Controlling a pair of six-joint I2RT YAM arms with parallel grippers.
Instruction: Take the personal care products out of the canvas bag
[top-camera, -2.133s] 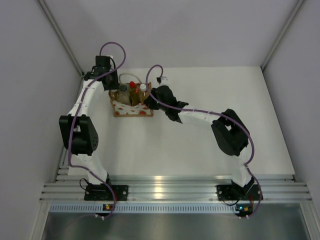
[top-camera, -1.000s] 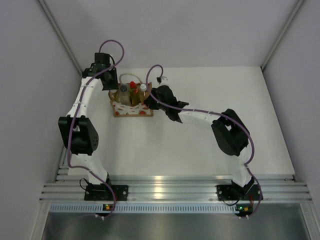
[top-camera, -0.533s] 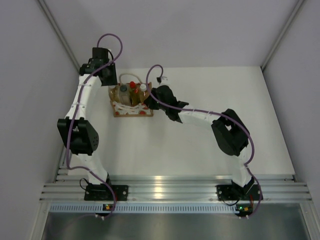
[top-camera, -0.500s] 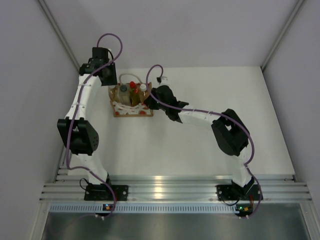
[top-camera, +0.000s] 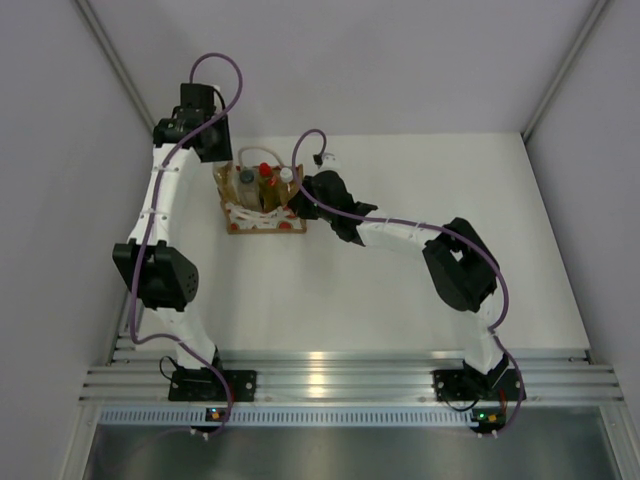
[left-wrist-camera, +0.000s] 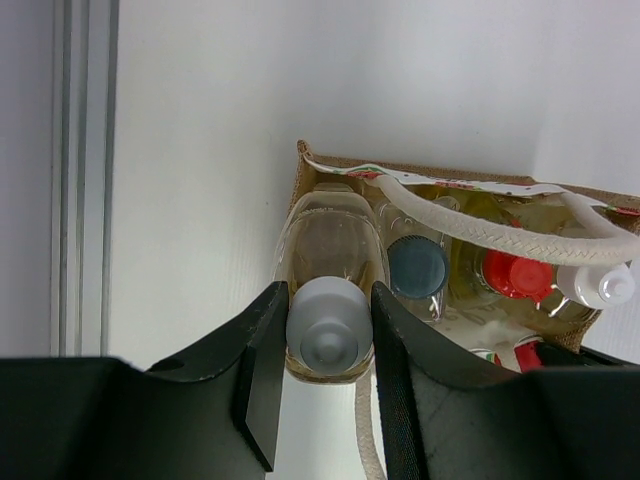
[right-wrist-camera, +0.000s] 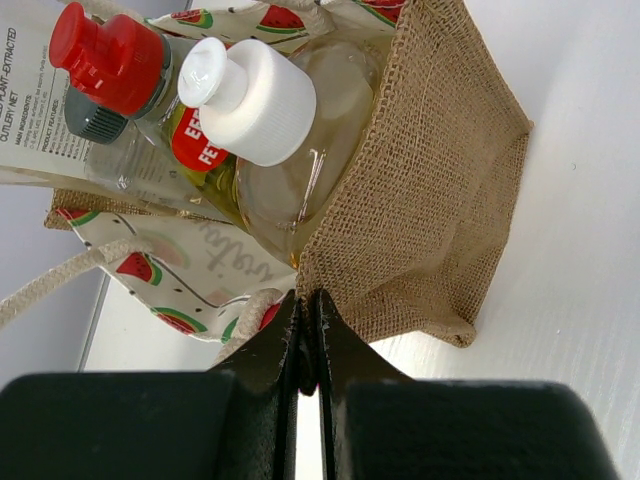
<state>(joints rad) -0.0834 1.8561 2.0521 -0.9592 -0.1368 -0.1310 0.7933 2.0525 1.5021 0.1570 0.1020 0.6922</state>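
Observation:
The canvas bag (top-camera: 262, 212) stands at the back left of the table, tan burlap with a white watermelon-print panel. My left gripper (left-wrist-camera: 327, 294) is shut on the white cap of a clear amber bottle (left-wrist-camera: 330, 235) and holds it upright, its base over the bag's left end (left-wrist-camera: 300, 178). In the top view the left gripper (top-camera: 220, 162) hangs above that end. A dark-capped bottle (left-wrist-camera: 418, 268), a red-capped bottle (left-wrist-camera: 512, 275) and a white-capped bottle (left-wrist-camera: 603, 287) stand in the bag. My right gripper (right-wrist-camera: 308, 300) is shut on the bag's burlap rim (right-wrist-camera: 430, 200) at its right end (top-camera: 298, 205).
White rope handles (left-wrist-camera: 480, 228) arch over the bottles. The enclosure's left wall and its aluminium rail (left-wrist-camera: 85, 170) lie close beside the bag. Bare white table (top-camera: 420, 290) spreads to the right and front of the bag.
My left arm has risen and drawn back, lifting the amber bottle up from the bag's left end. The right arm and bag have stayed put.

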